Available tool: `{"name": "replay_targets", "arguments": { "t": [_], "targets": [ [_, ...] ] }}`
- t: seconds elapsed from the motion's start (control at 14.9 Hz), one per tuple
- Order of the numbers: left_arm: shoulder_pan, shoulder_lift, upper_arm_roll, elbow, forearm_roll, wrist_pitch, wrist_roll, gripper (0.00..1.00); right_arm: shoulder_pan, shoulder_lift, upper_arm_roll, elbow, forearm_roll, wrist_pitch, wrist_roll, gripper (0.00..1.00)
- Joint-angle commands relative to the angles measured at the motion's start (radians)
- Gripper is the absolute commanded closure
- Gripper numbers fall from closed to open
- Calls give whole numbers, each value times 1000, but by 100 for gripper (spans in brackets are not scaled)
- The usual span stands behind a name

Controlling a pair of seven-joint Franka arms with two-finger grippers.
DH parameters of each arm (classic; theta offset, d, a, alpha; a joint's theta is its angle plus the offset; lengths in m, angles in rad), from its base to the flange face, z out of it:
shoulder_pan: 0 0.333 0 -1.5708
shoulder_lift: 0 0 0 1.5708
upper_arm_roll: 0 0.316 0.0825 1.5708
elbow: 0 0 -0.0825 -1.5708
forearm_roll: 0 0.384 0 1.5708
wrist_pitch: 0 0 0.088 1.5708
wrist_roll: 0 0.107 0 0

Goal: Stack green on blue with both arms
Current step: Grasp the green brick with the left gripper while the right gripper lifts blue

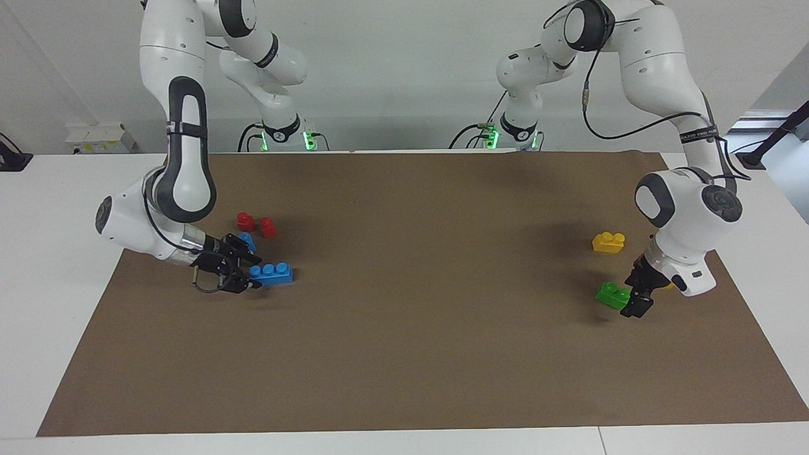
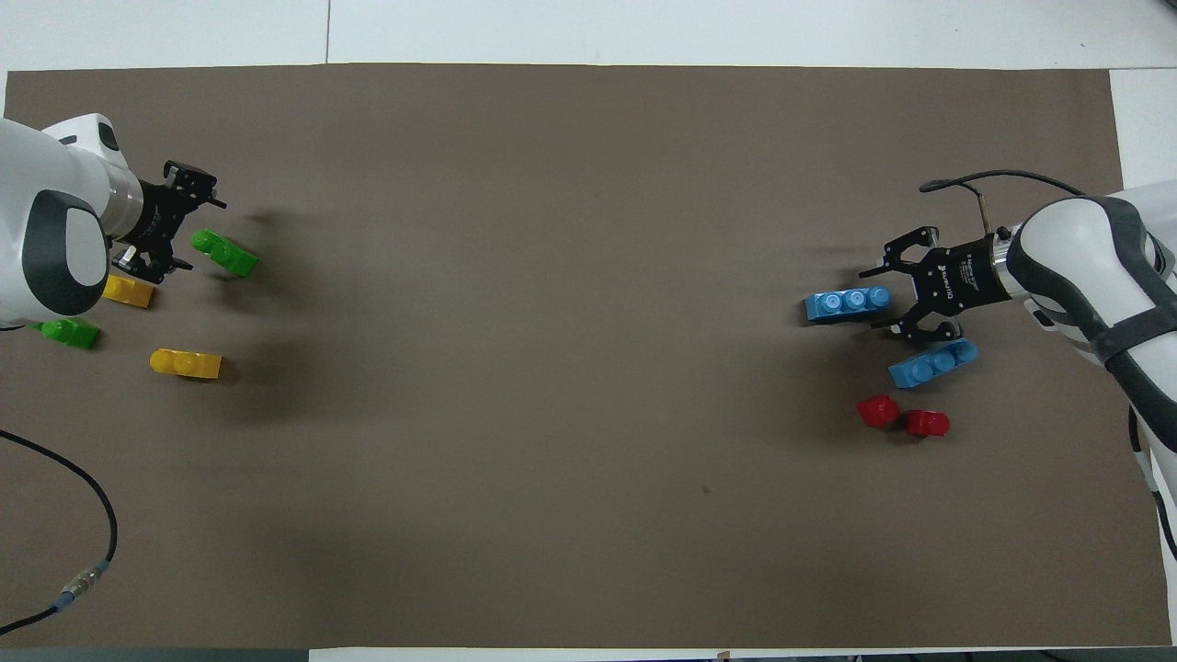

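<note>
The right gripper [image 2: 872, 299] is spread, its fingers straddling one end of blue [image 2: 846, 303], which lies toward the right arm's end of the mat. The left gripper [image 2: 198, 234] is also spread at the end of green [image 2: 223, 252], toward the left arm's end; whether it touches, I cannot tell. Both grips are end-on, so closing may pivot or squirt a brick out. In the overhead view a second blue [image 2: 931, 362] sits at blue's 4 o'clock, near enough to be knocked, and a second green [image 2: 69, 333] at green's 8 o'clock invites a mix-up.
</note>
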Motion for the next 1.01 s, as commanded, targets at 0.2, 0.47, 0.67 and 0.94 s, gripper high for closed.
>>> {"name": "replay_targets", "arguments": {
  "t": [0.2,0.47,0.67,0.94],
  "targets": [
    [2,-6,-1,-32,20,32,-25,0,-10,-24,8,-4,35,6,-31,84],
    [2,-6,-1,-37,20,35,-25,14,-2,-21,8,86,17,-48,-28,100],
    [1,-7,-1,-49,20,66,-30,43,54,-27,11,219,9,-144,120,100],
    [4,-6,-1,-41,20,71,-21,100,210,-44,11,364,3,-254,360,100]
  ]
}}
